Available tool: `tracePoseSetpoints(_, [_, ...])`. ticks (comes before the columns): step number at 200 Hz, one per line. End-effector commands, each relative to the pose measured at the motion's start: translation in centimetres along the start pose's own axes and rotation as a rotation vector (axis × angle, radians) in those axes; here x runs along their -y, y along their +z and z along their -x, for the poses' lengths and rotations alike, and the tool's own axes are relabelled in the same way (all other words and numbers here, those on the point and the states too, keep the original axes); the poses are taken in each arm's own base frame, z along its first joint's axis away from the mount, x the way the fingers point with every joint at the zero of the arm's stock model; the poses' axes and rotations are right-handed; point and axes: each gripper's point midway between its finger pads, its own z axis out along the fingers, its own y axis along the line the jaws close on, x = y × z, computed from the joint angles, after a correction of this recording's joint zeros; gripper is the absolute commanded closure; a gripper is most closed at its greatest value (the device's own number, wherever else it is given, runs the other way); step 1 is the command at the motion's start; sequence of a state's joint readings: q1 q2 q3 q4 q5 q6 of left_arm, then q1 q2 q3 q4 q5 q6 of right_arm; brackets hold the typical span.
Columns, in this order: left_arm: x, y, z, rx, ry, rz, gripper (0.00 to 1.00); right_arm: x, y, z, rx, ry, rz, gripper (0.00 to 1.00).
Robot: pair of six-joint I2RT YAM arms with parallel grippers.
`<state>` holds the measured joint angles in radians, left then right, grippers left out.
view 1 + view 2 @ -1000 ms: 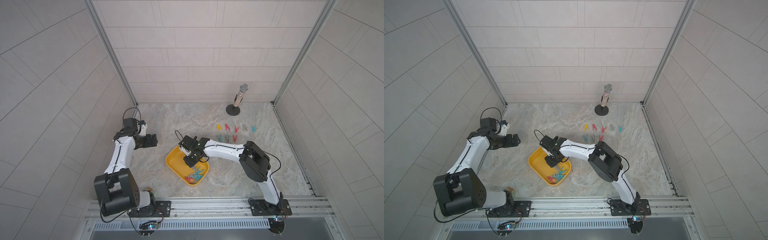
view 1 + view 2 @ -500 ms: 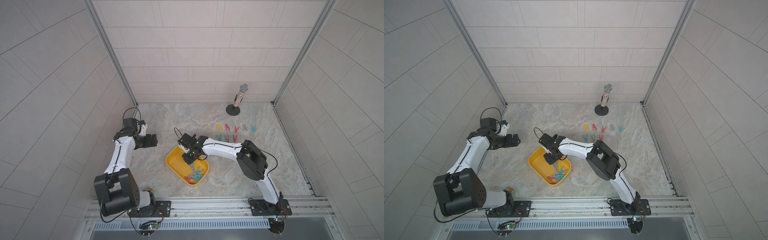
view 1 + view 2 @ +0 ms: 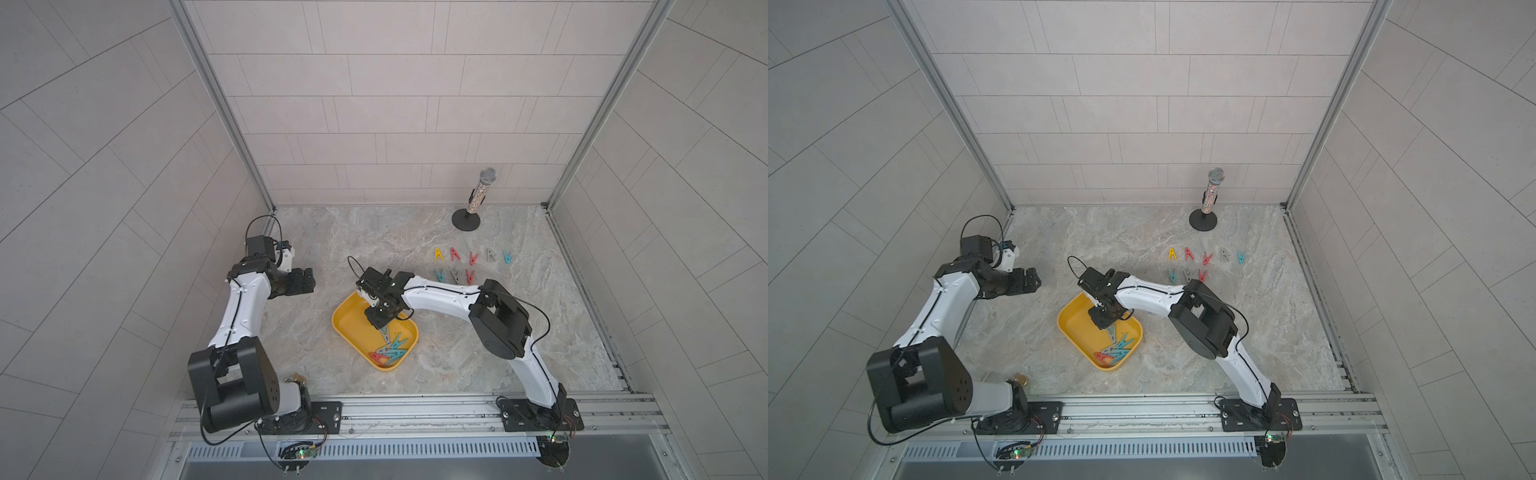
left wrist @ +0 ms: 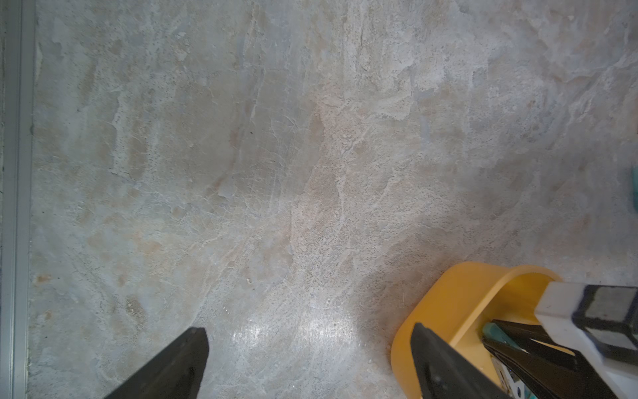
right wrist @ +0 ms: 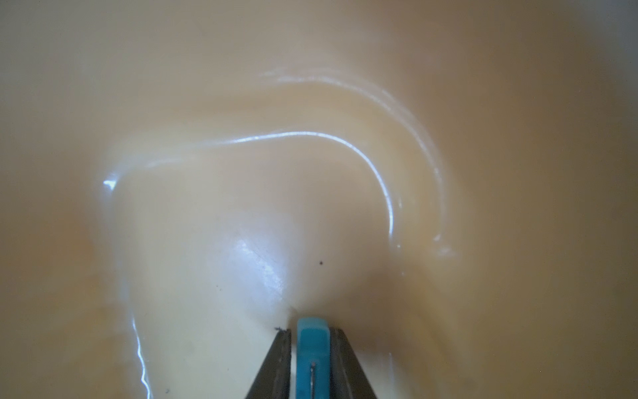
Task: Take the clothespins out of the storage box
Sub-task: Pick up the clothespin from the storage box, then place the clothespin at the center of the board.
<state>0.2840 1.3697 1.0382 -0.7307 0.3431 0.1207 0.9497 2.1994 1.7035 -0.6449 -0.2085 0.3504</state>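
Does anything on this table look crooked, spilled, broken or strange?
Nothing is spilled or broken. The storage box lies at an angle to the edges of the table. The clothespins set out on the table point mixed ways: some look like A, others like V. The microphone stands upright.

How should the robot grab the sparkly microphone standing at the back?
Probably pinch the microphone on its thin sparkly handle, below the round head, coming from the side facing the arms. It stands upright on a black round base, so the handle is a slim post that jaws can close across; the head looks wider, the base too flat.
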Motion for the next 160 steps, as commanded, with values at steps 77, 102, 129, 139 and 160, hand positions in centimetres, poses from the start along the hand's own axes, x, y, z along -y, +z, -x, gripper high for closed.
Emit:
tracePoseSetpoints(77, [-0.1,-0.8,0.6,0.023,0.0,0.006,0.0,-2.6,-8.8,3.9,0.189,-0.05,0.08,0.97])
tracePoseSetpoints(102, [-0.2,-0.8,0.6,0.024,-0.001,0.008,0.0,-2.1,-11.9,5.0,0.263,-0.045,0.06,0.98])
tracePoseSetpoints(129, [-0.2,-0.7,0.5,0.021,-0.001,0.007,0.0,1.4,-14.4,5.2,0.316,0.033,0.008,0.98])
tracePoseSetpoints(139, [-0.2,-0.7,0.5,0.02,-0.002,0.007,0.0,3.4,-15.1,4.9,0.325,0.075,-0.021,0.98])
tracePoseSetpoints(160, [-0.1,-0.7,0.6,0.021,-0.001,0.005,0.0,8.4,-16.1,3.4,0.328,0.183,-0.111,0.98])
